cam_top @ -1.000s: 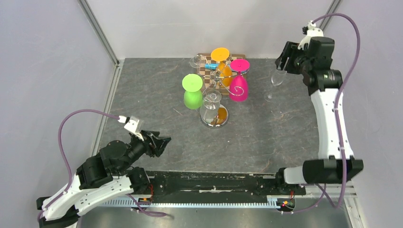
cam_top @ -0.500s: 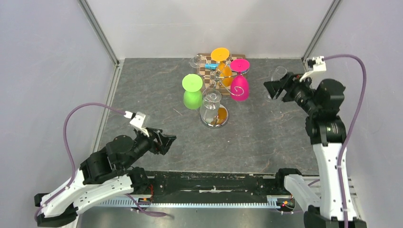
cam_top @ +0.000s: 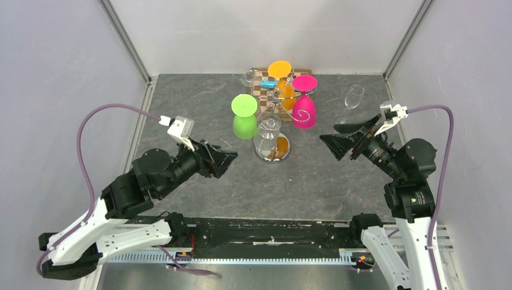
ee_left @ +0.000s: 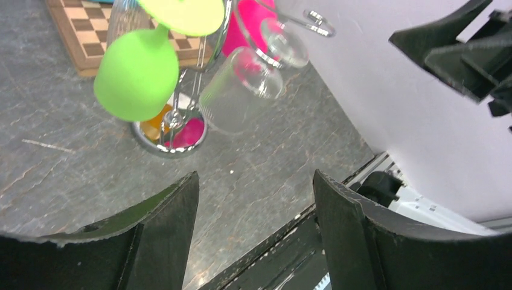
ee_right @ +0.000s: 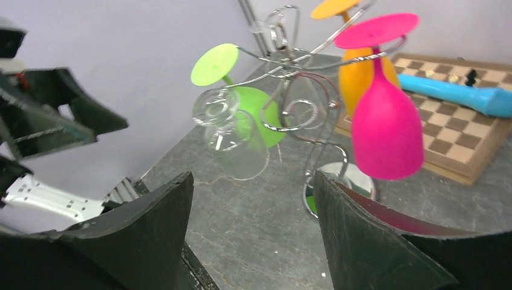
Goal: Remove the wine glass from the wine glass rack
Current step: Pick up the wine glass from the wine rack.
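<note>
Both sets of fingers are spread wide & empty: left fingers [ee_left: 158,235] and right fingers [ee_right: 148,241] point at the wine glass rack [ee_left: 172,132] from either side, touching nothing. The rack stands at the far middle of the surface [cam_top: 326,181], near a chessboard [cam_top: 259,86] behind it, w/ glasses hanging bowl-down from its curled wire arms. Likely target is the green wine glass, just beside the clear glass [ee_right: 232,136] on the near side, hanging tilted above the mirror base; pink glass [ee_right: 386,130] & orange glass [ee_right: 356,75] hang further round. An upright clear glass [cam_top: 354,96] stands far right, well apart from the rack. Step in hand looks like the approach. To do it well: come in level w/ the bowl, not the thin stem, & centre it btwn the fingers before closing; close gently, glass is slick & brittle. Then don't pull straight down: the foot sits hooked over the wire, so ease it outward along the arm till it clears. Rack looks light & top-heavy, so the other arm prob. should steady the base or pole. Watch the clear one, easy to knock
</note>
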Action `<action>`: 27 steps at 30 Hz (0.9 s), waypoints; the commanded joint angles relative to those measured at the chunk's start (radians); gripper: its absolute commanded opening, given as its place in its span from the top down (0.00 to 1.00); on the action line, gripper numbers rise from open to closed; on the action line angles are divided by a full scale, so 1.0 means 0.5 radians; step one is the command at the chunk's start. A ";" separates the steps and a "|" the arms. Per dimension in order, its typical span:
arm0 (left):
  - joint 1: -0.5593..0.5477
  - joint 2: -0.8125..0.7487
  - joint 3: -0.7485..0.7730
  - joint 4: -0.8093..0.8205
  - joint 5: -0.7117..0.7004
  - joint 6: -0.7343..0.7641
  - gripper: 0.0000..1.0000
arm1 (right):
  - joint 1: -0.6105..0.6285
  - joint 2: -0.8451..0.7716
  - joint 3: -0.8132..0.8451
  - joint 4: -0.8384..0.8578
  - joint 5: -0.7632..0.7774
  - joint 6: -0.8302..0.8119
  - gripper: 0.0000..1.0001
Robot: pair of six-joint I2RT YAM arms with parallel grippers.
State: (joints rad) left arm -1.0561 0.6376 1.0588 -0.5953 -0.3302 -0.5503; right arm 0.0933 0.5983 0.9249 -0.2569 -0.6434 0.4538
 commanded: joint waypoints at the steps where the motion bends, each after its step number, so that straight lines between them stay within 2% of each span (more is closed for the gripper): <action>1: 0.003 0.221 0.249 0.101 -0.002 -0.098 0.25 | 0.049 -0.071 -0.027 0.244 -0.172 0.035 0.25; 5: 0.055 0.377 0.384 0.118 0.054 -0.086 0.25 | 0.087 -0.104 -0.045 0.330 -0.238 0.049 0.25; 9: 0.292 0.533 0.459 0.163 0.383 -0.182 0.27 | 0.123 -0.128 -0.044 0.317 -0.235 -0.001 0.25; 12: 0.567 0.573 0.401 0.273 0.712 -0.317 0.30 | 0.149 -0.138 -0.035 0.290 -0.215 -0.051 0.24; 18: 0.913 0.634 0.285 0.406 1.023 -0.463 0.30 | 0.181 -0.157 -0.040 0.279 -0.194 -0.081 0.24; 27: 1.187 0.764 0.159 0.661 1.302 -0.666 0.34 | 0.218 -0.173 -0.073 0.259 -0.158 -0.131 0.24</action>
State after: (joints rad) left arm -0.5049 0.9939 1.1606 -0.3782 0.2169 -0.7956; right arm 0.1909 0.5243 0.8982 -0.1444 -0.7353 0.4141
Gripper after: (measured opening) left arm 0.678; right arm 0.758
